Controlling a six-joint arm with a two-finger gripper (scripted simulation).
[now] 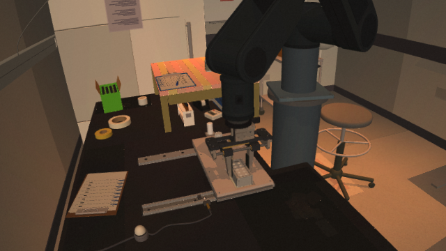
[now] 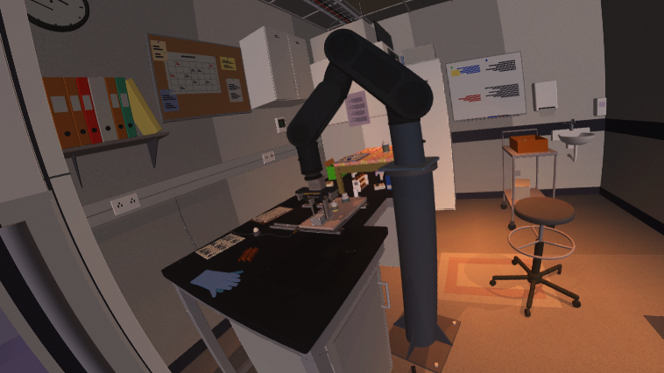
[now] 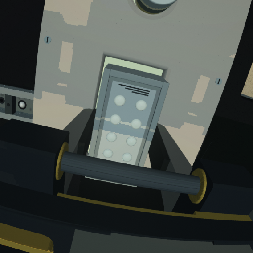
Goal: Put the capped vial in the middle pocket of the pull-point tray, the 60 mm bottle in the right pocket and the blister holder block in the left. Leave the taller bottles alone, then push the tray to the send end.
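The blister holder block (image 1: 241,173) (image 3: 128,118) stands in a rectangular pocket of the pull-point tray (image 1: 231,167) (image 3: 141,70), at the tray's near end as the side camera sees it, its grey top carrying two rows of pale round blisters. The tray sits between two metal rails (image 1: 166,156) on the black bench. At the edge of the wrist camera's picture a round capped thing (image 3: 154,3) sits in the neighbouring pocket. A small white bottle (image 1: 209,128) stands on the bench behind the tray. My gripper (image 1: 239,164) (image 3: 125,151) (image 2: 321,212) reaches down over the block and is closed on it.
A small wooden table (image 1: 184,82) stands on the bench behind the tray. Two tape rolls (image 1: 119,121), a green box (image 1: 110,93) and a clipboard (image 1: 98,192) lie to the left. A cabled white knob (image 1: 140,232) sits near the front edge. The arm's column (image 1: 296,118) rises right of the tray.
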